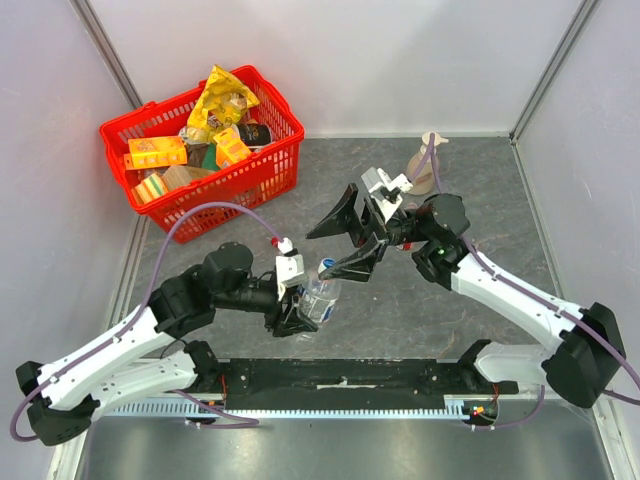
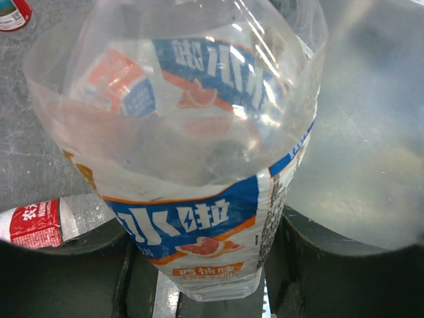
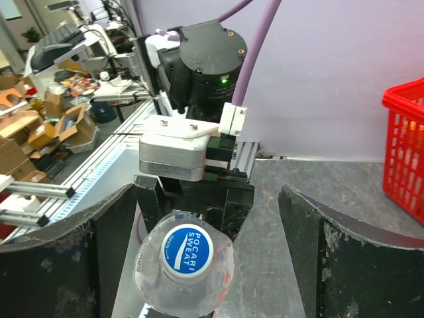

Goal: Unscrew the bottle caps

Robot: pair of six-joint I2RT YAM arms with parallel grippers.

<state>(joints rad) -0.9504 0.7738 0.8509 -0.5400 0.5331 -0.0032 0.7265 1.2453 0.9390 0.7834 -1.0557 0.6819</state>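
My left gripper (image 1: 297, 312) is shut on a clear bottle (image 1: 320, 296) with a blue, white and orange label (image 2: 192, 225), holding its lower body between both jaws. The bottle leans toward the right arm. Its cap (image 3: 187, 250), white-rimmed with a blue printed top, sits on the neck. My right gripper (image 1: 345, 242) is open near that cap, which is just beyond its fingertips, and neither finger touches it. Two more bottles with red labels lie on the table, one (image 2: 36, 223) at lower left and one (image 2: 13, 14) at upper left in the left wrist view.
A red basket (image 1: 262, 172) full of snack packs stands at the back left. A beige pump soap bottle (image 1: 428, 165) stands at the back right, just behind the right arm. Grey walls close in the table on three sides.
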